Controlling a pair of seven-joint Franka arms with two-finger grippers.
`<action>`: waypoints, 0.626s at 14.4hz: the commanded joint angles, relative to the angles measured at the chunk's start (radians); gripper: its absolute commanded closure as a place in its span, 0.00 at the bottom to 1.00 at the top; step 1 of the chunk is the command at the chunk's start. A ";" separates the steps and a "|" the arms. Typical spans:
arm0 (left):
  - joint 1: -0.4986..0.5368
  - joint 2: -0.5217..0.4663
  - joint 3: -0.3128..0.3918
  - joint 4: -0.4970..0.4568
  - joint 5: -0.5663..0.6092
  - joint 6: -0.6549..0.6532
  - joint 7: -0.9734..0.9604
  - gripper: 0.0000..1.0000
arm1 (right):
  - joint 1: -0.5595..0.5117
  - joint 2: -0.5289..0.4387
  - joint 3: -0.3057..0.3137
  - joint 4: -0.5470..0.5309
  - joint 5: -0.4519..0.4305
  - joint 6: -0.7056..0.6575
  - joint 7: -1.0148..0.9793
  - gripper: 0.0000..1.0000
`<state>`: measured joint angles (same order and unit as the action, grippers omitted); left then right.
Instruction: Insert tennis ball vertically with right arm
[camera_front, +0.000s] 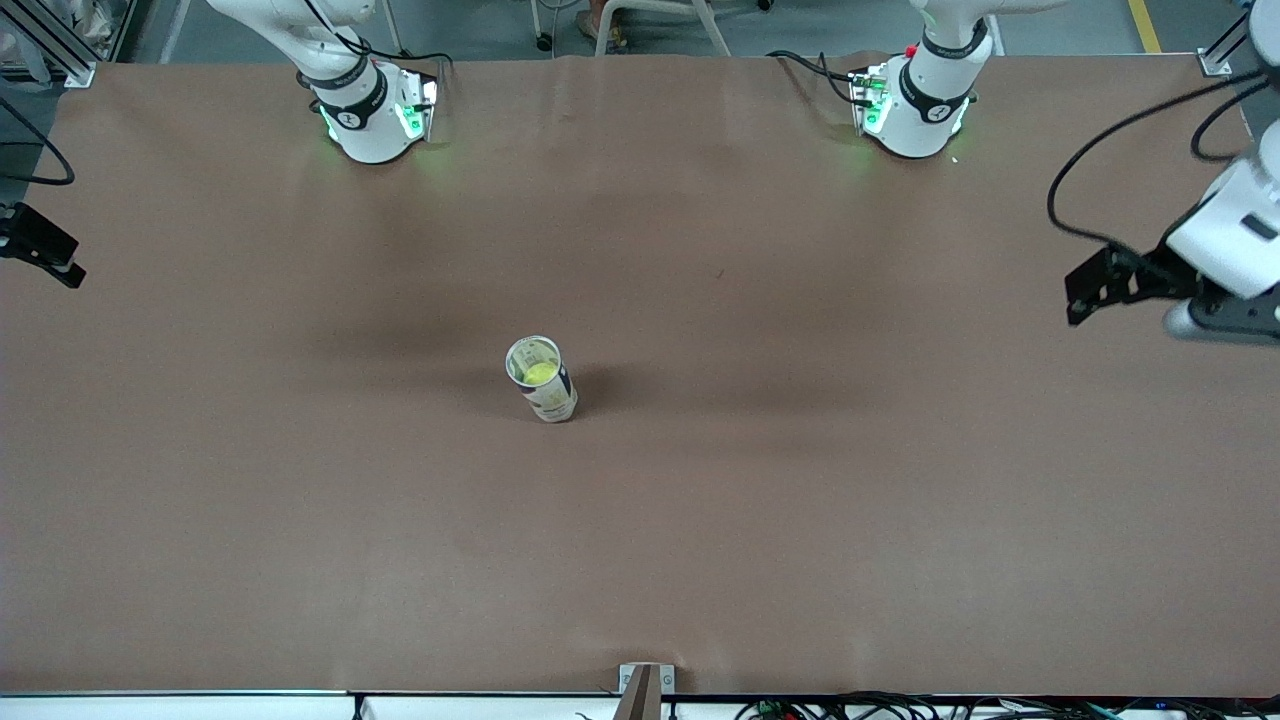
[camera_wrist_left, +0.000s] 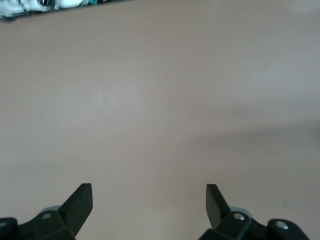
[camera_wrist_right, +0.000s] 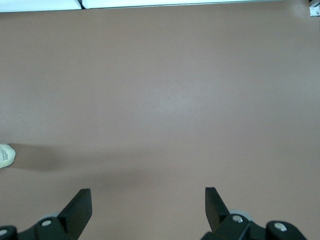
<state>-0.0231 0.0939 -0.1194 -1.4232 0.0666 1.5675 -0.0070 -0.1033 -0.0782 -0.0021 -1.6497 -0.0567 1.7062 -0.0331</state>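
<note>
So the tennis ball (camera_front: 540, 373) is sitting down inside the white tube can (camera_front: 543, 381), which stands upright and open-topped around the middle of the brown table (camera_front: 700, 520), roughly midway between the two arms' ends and closer to the front camera than either robot base. You can see the yellow-green of the ball through the can's open mouth, a bit below the rim. The can throws a soft shadow toward the left arm's end of the table. The right gripper (camera_wrist_right: 148, 205) is up in the air over the right arm's end of the table, nowhere near the can, with its two black fingers (camera_wrist_right: 80, 205) spread wide and nothing between them; in the right wrist view only a sliver of the can (camera_wrist_right: 6, 155) pokes in at the frame edge. In the front view just a bit of that gripper (camera_front: 40, 245) shows at the picture's edge. The left gripper (camera_wrist_left: 149, 202) waits over the left arm's end of the table, well apart from the can, fingers spread wide too and holding nothing, and in the front view (camera_front: 1100, 285) it hangs off the white wrist with a black cable (camera_front: 1120, 130) looping above it.
</note>
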 joint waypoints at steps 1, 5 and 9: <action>-0.098 -0.078 0.089 -0.072 -0.031 -0.038 -0.045 0.00 | 0.036 -0.018 0.010 -0.013 -0.005 0.004 0.015 0.00; -0.118 -0.174 0.102 -0.184 -0.080 -0.041 -0.060 0.00 | 0.045 -0.018 0.005 0.010 -0.005 0.001 0.016 0.00; -0.107 -0.155 0.095 -0.178 -0.070 -0.023 -0.061 0.00 | 0.043 -0.003 0.005 0.011 -0.003 -0.022 0.018 0.00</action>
<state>-0.1265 -0.0486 -0.0269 -1.5819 0.0001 1.5236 -0.0598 -0.0562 -0.0795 0.0016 -1.6345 -0.0566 1.6946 -0.0274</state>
